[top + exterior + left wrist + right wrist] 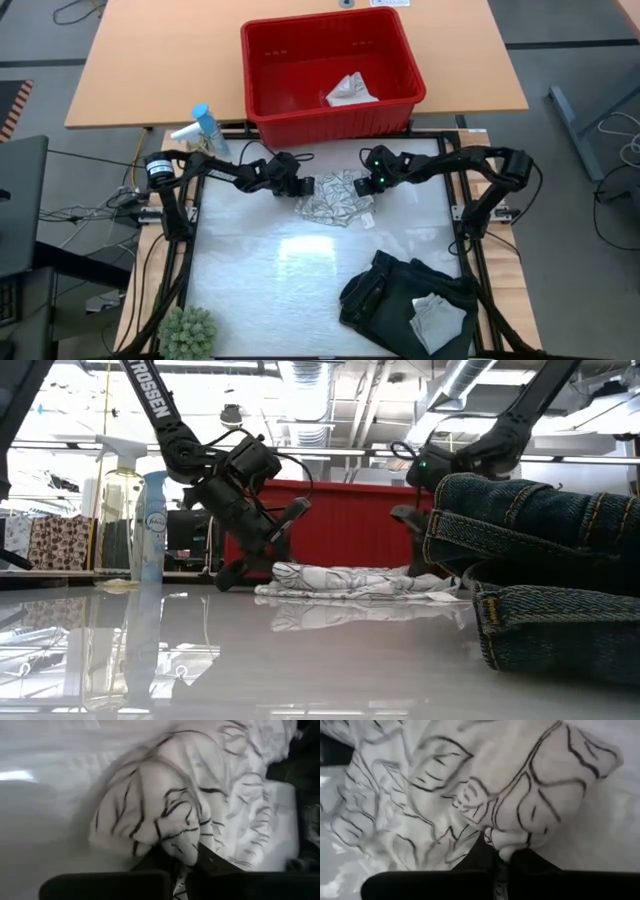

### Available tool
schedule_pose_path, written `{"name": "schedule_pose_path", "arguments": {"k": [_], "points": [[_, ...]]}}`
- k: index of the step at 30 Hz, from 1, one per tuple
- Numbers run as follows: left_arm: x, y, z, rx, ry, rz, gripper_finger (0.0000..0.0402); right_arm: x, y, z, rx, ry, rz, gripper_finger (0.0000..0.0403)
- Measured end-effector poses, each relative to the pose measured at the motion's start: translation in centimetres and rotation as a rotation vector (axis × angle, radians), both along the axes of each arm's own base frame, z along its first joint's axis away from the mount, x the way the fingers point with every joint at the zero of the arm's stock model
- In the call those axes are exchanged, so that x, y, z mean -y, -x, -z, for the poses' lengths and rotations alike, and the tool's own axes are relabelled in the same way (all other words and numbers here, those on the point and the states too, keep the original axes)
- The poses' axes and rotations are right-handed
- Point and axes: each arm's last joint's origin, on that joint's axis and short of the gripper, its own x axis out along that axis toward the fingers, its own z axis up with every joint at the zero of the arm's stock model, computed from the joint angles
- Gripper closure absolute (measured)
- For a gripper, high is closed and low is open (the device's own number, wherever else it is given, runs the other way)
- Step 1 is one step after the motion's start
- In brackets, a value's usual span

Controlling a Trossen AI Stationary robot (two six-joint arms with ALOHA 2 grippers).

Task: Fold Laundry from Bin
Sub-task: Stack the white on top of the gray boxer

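Step in hand, as judged: the grasp that opens a fold on the leaf-patterned cloth [335, 197]. It lies crumpled on the white work mat [290, 270], just above centre of the high view and directly below the red bin [262, 75].

Left gripper [303, 187] is at the cloth's left edge. In the left wrist view the fingers are pinched together with a ridge of patterned fabric [170, 827] bunched between them: closed on the cloth.

Right gripper [372, 186] is at the cloth's upper right edge. Right wrist view: fingers drawn in on a fold of the same cloth [520, 805], fabric caught at the tips.

In the low view the cloth [350, 580] lies flat on the mat, mid-frame, not lifted.

Other laundry: one small whitish cloth [350, 92] sits in the bin, lower right of its floor. The dark garment [395, 295], which reads as denim in the low view, lies at lower right of the high view with a pale folded piece [438, 318] on top. Spray bottle [203, 125] at left of the bin; small green plant [188, 332] at lower left.

Next move, judgement: both arms should rise together and draw apart so the cloth hangs and spreads, then lay it flat on bare mat. Risk: either pinch may hold a mid-fabric bunch, not a true corner, so the cloth may not open square.
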Motion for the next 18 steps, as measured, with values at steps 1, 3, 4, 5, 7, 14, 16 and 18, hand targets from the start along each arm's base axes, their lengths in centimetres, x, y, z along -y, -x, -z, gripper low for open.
{"name": "schedule_pose_path", "arguments": {"k": [1,3,4,5,7,14,16,18], "points": [[-0.1,-0.4,-0.4,0.012,0.008,0.012,0.0399,0.1,0.0,-0.7,0.005,0.013,0.006,0.0365],[-0.1,-1.1,-1.1,0.033,0.016,0.038,0.0399,0.1,-0.1,-2.0,0.017,0.035,0.011,0.0365],[-0.2,-1.4,-1.5,0.053,0.021,0.055,0.0399,0.0,0.1,-2.6,0.015,0.037,0.011,0.0365],[-0.2,-1.8,-1.9,0.070,0.025,0.067,0.0400,-0.2,0.2,-3.1,0.009,0.037,0.008,0.0365],[-0.2,-2.5,-2.9,0.100,0.017,0.090,0.0400,-0.7,0.4,-4.0,-0.003,0.051,0.009,0.0365],[0.4,-4.7,-5.6,0.174,0.009,0.145,0.0401,-2.9,2.2,-7.3,-0.059,0.066,0.031,0.0365],[0.6,-5.3,-6.5,0.203,0.001,0.157,0.0401,-3.7,2.8,-8.3,-0.054,0.064,0.059,0.0365],[0.9,-6.0,-7.5,0.232,0.006,0.174,0.0401,-4.7,3.4,-9.2,-0.043,0.052,0.075,0.0365]]}}
